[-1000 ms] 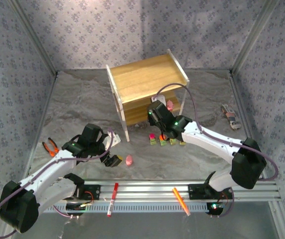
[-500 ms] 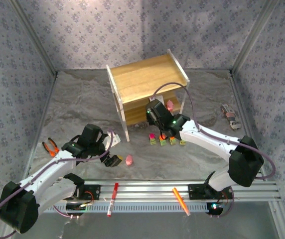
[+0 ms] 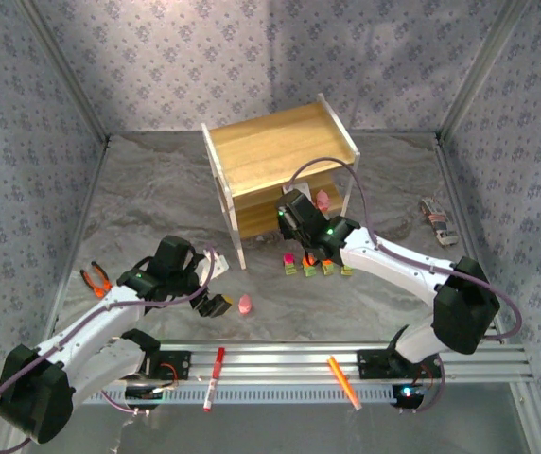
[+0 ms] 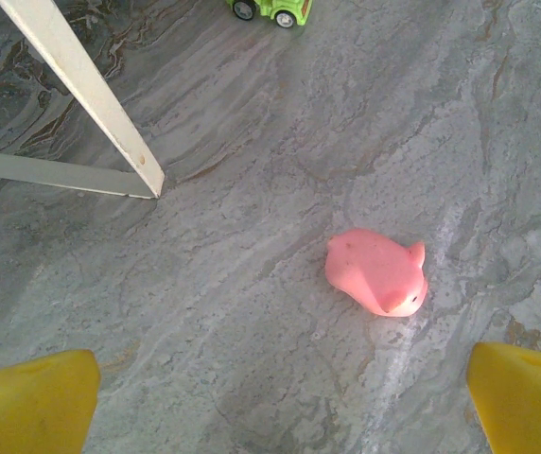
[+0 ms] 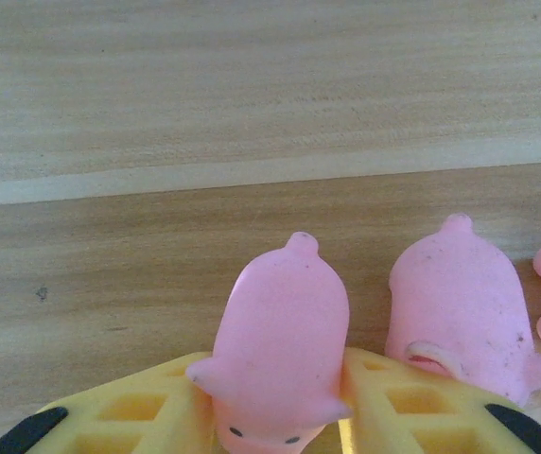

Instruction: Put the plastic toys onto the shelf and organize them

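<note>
Right gripper jaws narrow, pressed on both sides of shelf pig. Left gripper jaws wide apart over table pig, no contact.

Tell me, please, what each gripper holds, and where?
The right gripper has a pink figure between its fingers, by the sides of its face end; whether they press cannot be told. The left gripper holds nothing.

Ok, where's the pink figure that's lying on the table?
Top view: the pink figure lies on the table left of centre, just right of the left hand, in front of the shelf.
</note>
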`<action>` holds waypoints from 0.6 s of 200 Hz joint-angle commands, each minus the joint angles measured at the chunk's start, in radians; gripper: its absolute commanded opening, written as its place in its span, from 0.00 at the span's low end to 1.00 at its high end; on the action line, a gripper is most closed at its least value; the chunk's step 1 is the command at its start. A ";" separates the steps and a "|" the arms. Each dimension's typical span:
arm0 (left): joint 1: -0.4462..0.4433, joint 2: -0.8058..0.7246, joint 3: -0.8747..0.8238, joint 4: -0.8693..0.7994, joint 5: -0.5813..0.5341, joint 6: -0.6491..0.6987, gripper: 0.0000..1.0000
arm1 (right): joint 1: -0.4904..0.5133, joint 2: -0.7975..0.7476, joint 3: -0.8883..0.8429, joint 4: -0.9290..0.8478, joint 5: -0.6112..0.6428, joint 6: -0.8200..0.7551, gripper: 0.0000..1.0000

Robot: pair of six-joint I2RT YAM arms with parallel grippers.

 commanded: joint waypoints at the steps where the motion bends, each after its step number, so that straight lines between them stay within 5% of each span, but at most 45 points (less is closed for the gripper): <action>1: 0.004 -0.015 0.000 0.008 0.001 -0.003 1.00 | -0.005 0.003 0.022 -0.027 0.004 -0.017 0.42; 120: 0.005 -0.018 -0.007 0.015 -0.002 -0.004 1.00 | 0.015 -0.051 0.044 -0.054 0.032 -0.023 0.45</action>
